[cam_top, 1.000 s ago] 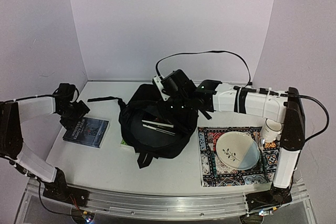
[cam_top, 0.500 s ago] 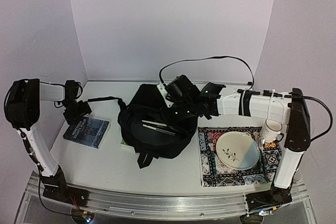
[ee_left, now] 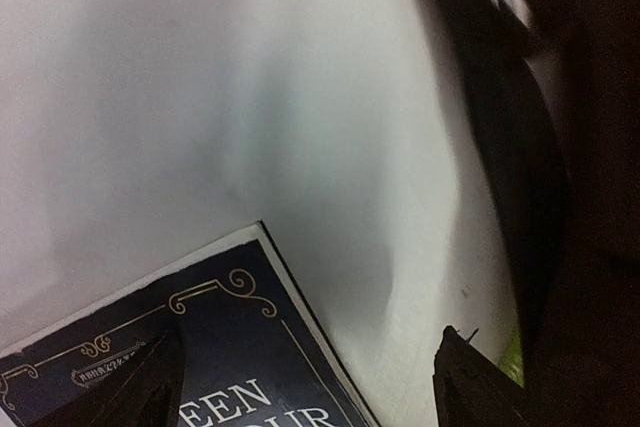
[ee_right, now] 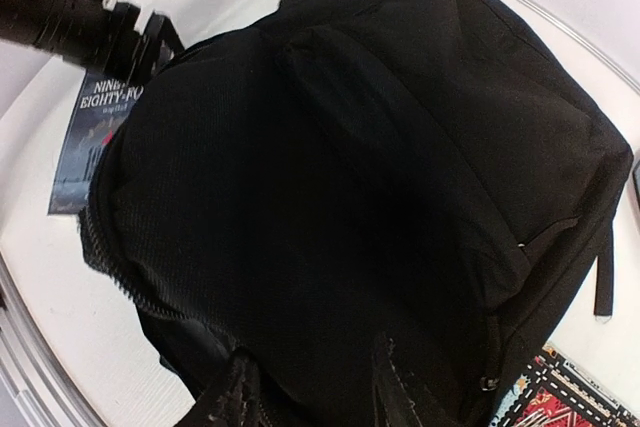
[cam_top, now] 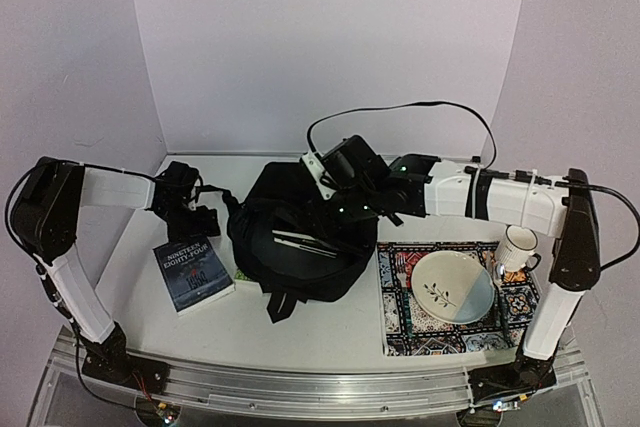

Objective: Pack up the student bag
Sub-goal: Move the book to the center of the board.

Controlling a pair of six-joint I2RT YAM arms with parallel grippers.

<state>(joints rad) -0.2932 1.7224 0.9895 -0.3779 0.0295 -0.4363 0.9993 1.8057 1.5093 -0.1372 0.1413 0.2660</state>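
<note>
The black backpack lies slumped in the middle of the white tabletop, its opening facing up and thin white sticks showing inside. The right gripper hovers over the bag's far rim. In the right wrist view its jaws stand partly apart against the dark fabric, and whether they pinch it cannot be told.

The left gripper hangs just left of the bag, jaws spread wide and empty, above the upper edge of a dark blue copy of Nineteen Eighty-Four lying flat near the bag.

To the right, a cream plate rests on a patterned mat, with a white mug at its far corner.
</note>
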